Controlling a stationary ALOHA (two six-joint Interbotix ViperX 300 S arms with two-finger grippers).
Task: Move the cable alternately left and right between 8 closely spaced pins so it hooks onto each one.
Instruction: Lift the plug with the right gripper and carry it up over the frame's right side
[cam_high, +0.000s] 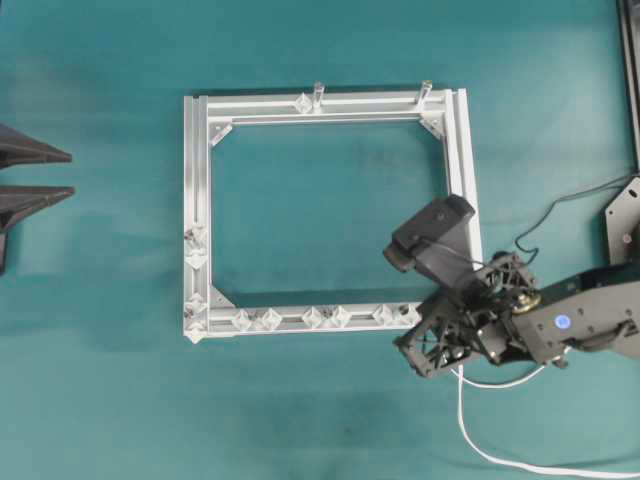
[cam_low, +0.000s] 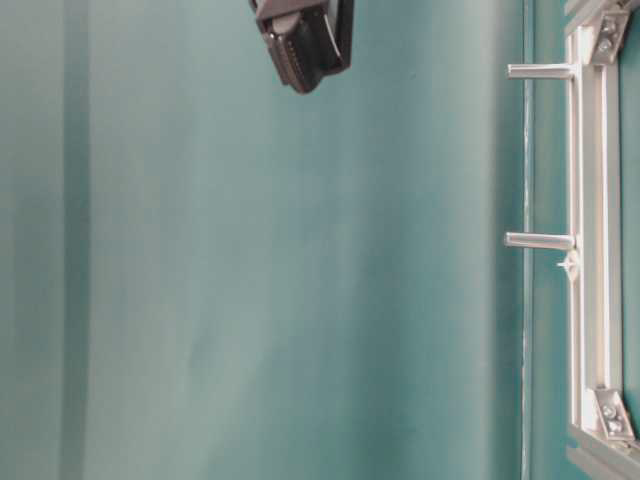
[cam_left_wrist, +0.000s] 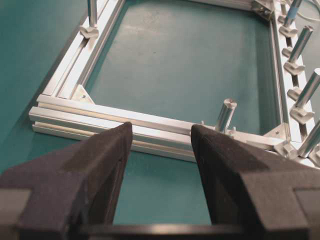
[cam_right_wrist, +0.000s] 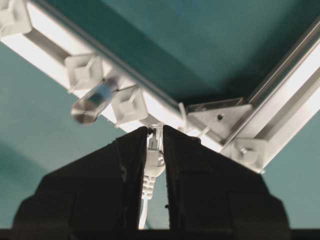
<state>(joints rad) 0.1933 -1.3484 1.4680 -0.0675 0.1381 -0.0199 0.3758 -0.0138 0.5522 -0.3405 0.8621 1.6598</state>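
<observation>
The white cable (cam_high: 475, 440) runs over the green table from the lower right edge up to my right gripper (cam_high: 412, 338). That gripper (cam_right_wrist: 154, 131) is shut on the cable's clear-and-silver plug (cam_right_wrist: 154, 147), which stands upright between the black fingers (cam_right_wrist: 125, 170). The plug tip is just short of the frame's near right corner, next to two diamond-shaped pins (cam_right_wrist: 129, 106). More pins (cam_high: 314, 317) line the near rail in pairs and show as short posts (cam_left_wrist: 295, 65) in the left wrist view. My left gripper (cam_high: 70, 173) (cam_left_wrist: 161, 135) is open and holds nothing, off to the left of the frame.
The square aluminium frame (cam_high: 460, 170) lies mid-table with two taller metal posts (cam_high: 318, 92) on its far rail; these also stick out from the frame (cam_low: 540, 240) in the table-level view. Thin black robot wires (cam_high: 560, 205) trail at the right. Corner brackets (cam_right_wrist: 225, 117) sit inside the frame.
</observation>
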